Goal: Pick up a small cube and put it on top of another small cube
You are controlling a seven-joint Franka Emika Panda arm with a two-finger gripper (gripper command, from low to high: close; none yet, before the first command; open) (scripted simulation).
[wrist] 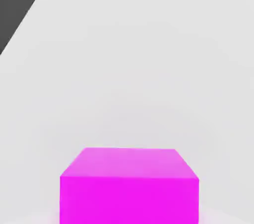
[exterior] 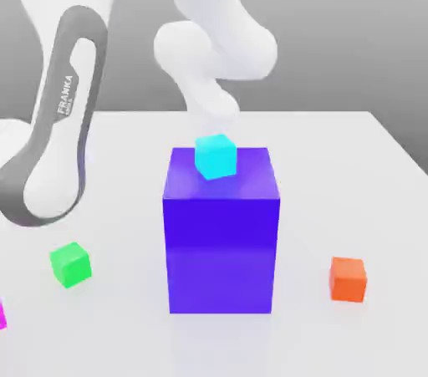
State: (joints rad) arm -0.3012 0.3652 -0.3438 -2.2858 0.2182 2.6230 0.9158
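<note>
- so i'm driving this from my end, and the blue block is my landmark, standing upright on the bench
- the magenta cube is well off to the exterior view's left of the block, out past the green one and cut by the picture edge
- i've got the fingers closed up, but can't tell if the magenta cube is pinched between them
- hand view has that cube close up, top face and one side face showing
- green cube sits apart from the block on the exterior view's left, orange cube apart on its right
- cyan cube is on top of the block
- white arm looms to the exterior view's left of the block, with more of it above and behind
</note>
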